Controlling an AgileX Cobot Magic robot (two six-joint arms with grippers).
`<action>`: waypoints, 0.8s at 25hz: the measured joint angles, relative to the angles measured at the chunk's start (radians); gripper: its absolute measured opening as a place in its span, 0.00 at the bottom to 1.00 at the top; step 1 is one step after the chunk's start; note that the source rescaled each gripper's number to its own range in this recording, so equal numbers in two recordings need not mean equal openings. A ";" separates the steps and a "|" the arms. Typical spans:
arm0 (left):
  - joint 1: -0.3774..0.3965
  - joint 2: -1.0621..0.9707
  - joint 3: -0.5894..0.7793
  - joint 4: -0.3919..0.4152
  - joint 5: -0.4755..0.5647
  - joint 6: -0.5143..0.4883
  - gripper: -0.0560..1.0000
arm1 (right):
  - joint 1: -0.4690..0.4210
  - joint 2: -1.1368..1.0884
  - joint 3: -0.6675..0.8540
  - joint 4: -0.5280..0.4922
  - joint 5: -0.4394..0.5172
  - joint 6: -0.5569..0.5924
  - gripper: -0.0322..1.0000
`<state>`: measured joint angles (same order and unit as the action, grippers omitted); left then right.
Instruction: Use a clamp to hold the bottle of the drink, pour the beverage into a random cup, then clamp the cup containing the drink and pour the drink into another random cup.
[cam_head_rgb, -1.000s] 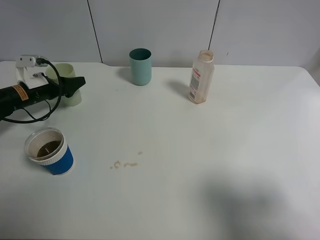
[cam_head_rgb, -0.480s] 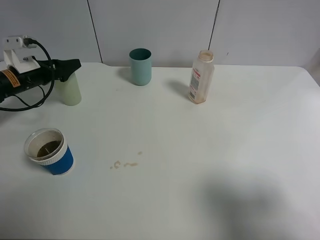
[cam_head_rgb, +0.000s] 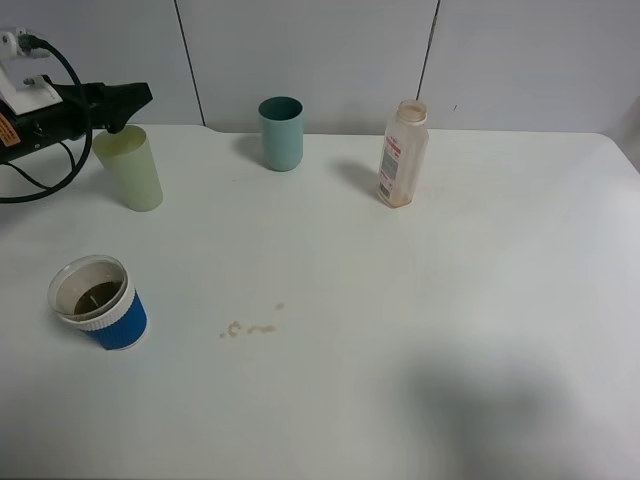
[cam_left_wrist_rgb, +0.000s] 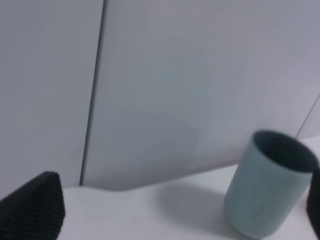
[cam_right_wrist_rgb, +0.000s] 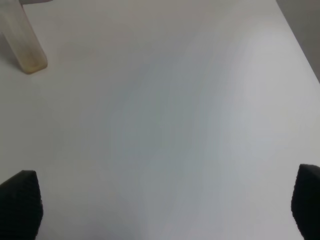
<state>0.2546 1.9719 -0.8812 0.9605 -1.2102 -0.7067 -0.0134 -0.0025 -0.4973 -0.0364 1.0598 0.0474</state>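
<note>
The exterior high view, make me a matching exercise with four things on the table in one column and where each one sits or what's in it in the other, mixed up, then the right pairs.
Things:
1. teal cup
2. pale green cup
3. blue cup
4. bottle

Descriptions:
A. front left, holds dark drink
B. back right, open top, labelled
C. back middle, near the wall
D. back left, just below the left gripper

Pairs: 1-C, 2-D, 3-A, 4-B

A black left arm (cam_head_rgb: 60, 115) is seen — tapered toward its tip, with a white camera mount on top, looping black cable and an orange label. Ribbed black fingertips (cam_left_wrist_rgb: 35, 205) are shown — matte, textured.
</note>
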 joint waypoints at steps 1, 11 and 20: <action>0.000 -0.013 0.001 0.003 0.000 0.000 0.94 | 0.000 0.000 0.000 0.000 0.000 0.000 1.00; 0.000 -0.168 0.001 -0.009 0.008 -0.027 0.94 | 0.000 0.000 0.000 0.000 0.000 0.000 1.00; 0.000 -0.342 0.011 -0.144 0.137 -0.031 0.94 | 0.000 0.000 0.000 0.000 0.000 0.000 1.00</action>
<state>0.2546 1.6300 -0.8701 0.8165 -1.0736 -0.7377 -0.0134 -0.0025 -0.4973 -0.0364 1.0598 0.0474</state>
